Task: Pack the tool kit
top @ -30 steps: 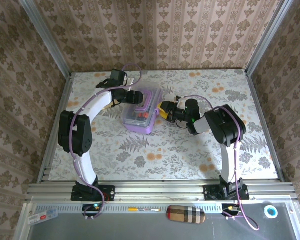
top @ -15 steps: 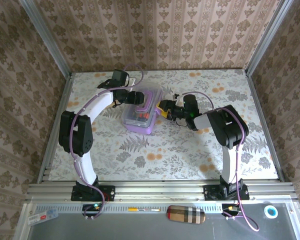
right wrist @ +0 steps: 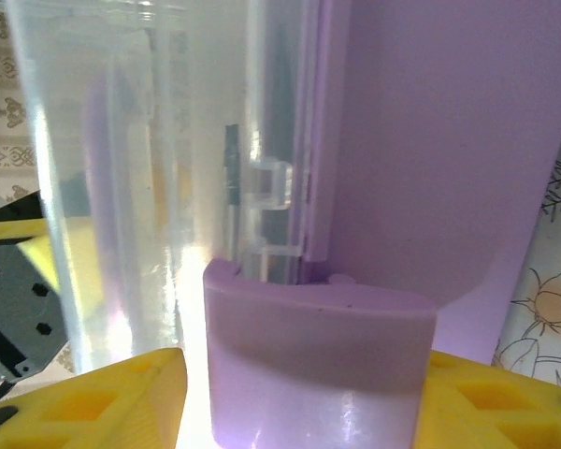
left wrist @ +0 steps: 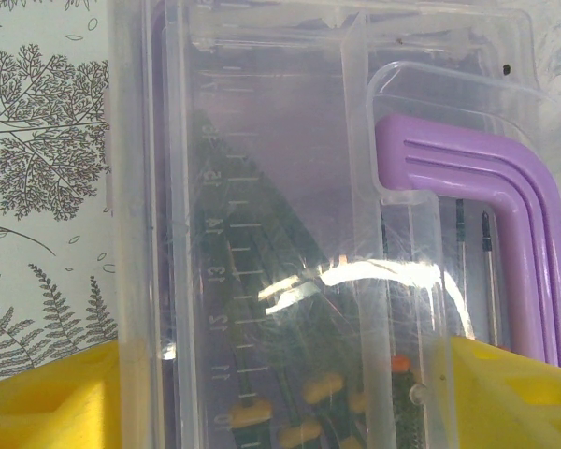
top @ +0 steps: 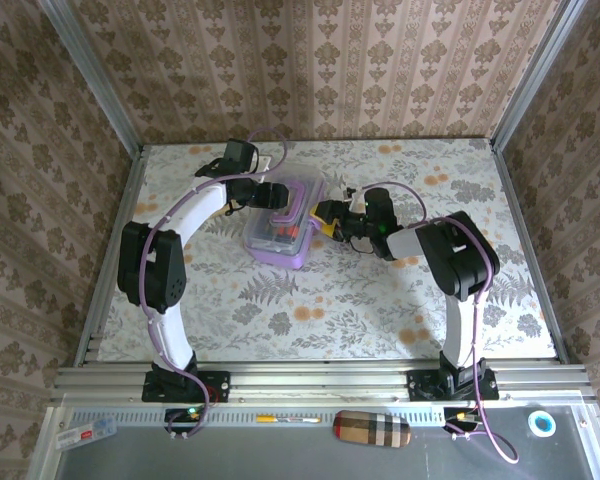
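Top external: box sits mid-back on the table, btwn both arms. Left wrist view looks thru the clear lid at the handle and orange-tipped tools inside (so packing looks done; I'd judge closing is what's left). Right wrist view: purple latch at the box's side, lid to its left, base to its right.

Left gripper is over the lid, jaws apart, yellow pads at either side; can't tell if it presses down. Right gripper has fingers flanking the latch, close on both sides; can't tell whether they pinch it.

To do it well: left holds the lid flat w/o sliding the box, right pushes the latch square toward the base till it seats. No twisting, since thin plastic may flex.
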{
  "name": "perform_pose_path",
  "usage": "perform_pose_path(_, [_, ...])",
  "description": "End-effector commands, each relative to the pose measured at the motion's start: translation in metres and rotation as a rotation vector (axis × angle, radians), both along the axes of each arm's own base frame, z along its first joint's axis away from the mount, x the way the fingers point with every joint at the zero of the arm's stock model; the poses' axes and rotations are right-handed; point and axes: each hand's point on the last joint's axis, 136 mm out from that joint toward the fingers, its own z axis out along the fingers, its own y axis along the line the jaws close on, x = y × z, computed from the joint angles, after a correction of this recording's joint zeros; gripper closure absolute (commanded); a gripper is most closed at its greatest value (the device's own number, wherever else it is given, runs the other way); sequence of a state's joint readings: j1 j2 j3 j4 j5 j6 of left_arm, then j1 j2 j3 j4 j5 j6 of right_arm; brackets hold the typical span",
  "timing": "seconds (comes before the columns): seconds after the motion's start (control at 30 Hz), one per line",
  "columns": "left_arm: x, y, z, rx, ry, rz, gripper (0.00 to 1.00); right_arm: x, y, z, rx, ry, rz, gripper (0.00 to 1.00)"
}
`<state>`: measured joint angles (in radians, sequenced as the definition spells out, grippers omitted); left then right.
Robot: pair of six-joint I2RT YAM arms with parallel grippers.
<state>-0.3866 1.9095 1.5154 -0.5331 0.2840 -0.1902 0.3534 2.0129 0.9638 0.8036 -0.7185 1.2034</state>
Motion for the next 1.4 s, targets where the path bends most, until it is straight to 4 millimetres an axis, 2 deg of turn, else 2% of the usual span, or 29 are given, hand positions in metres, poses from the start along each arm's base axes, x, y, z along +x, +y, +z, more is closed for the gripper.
perform_pose_path(0.0, [-0.081, 0.028, -0.114, 0.174, 0.450, 0.031, 0.72, -0.002, 0.000, 0.016, -0.003, -0.047, 0.008, 0.38])
perform_pose_path(0.2, [-0.081, 0.029, -0.114, 0.176, 0.449, 0.032, 0.72, 0.000, -0.001, 0.026, 0.002, -0.064, 0.001, 0.37])
perform_pose_path(0.37, [-0.081, 0.029, -0.113, 0.176, 0.446, 0.032, 0.72, -0.004, -0.006, 0.022, -0.024, -0.056, -0.016, 0.37])
perform_pose_path(0.83, [-0.081, 0.028, -0.113, 0.175, 0.446, 0.029, 0.72, -0.005, -0.007, 0.009, -0.048, -0.030, -0.015, 0.46])
perform_pose_path(1.37, [-0.082, 0.027, -0.113, 0.173, 0.447, 0.025, 0.73, -0.005, -0.009, -0.021, -0.080, 0.018, -0.017, 0.47])
